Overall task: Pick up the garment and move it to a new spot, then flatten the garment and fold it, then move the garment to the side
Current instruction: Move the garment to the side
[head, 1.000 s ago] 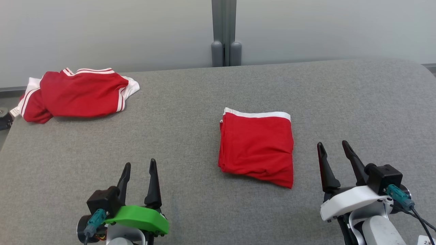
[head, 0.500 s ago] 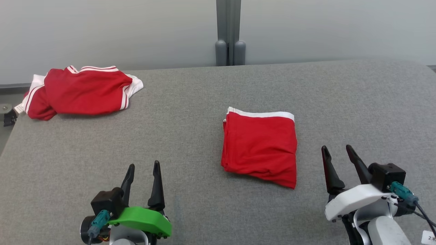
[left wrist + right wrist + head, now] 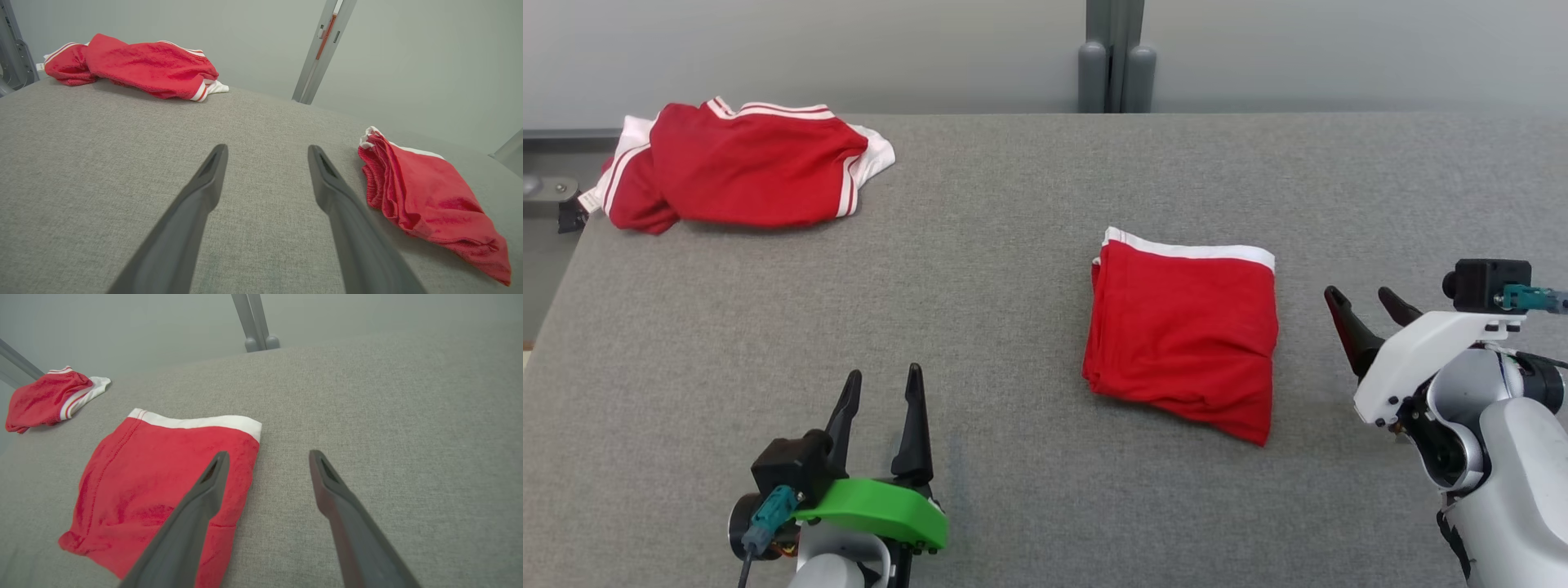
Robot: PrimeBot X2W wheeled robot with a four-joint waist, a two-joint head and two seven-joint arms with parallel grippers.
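Note:
A red garment (image 3: 1184, 335) with a white band lies folded into a square, right of the table's middle; it also shows in the left wrist view (image 3: 425, 196) and the right wrist view (image 3: 163, 477). A second red garment (image 3: 743, 163) with white stripes lies crumpled at the far left corner (image 3: 143, 65) (image 3: 45, 396). My left gripper (image 3: 882, 373) (image 3: 267, 149) stands open over bare cloth, left of and nearer than the folded piece. My right gripper (image 3: 1359, 292) (image 3: 268, 454) is open just right of the folded garment, and its left finger overlaps the garment's right edge in its wrist view.
The grey padded table (image 3: 1013, 204) stretches wide to the right and front. Its left edge (image 3: 556, 269) drops off beside the crumpled garment. Two grey posts (image 3: 1116, 65) stand against the pale wall behind the table's far edge.
The head camera has turned, so the whole picture has slid right and the table's far edge has risen. My right arm has moved and tilted its fingers toward the folded garment. The left gripper holds its place.

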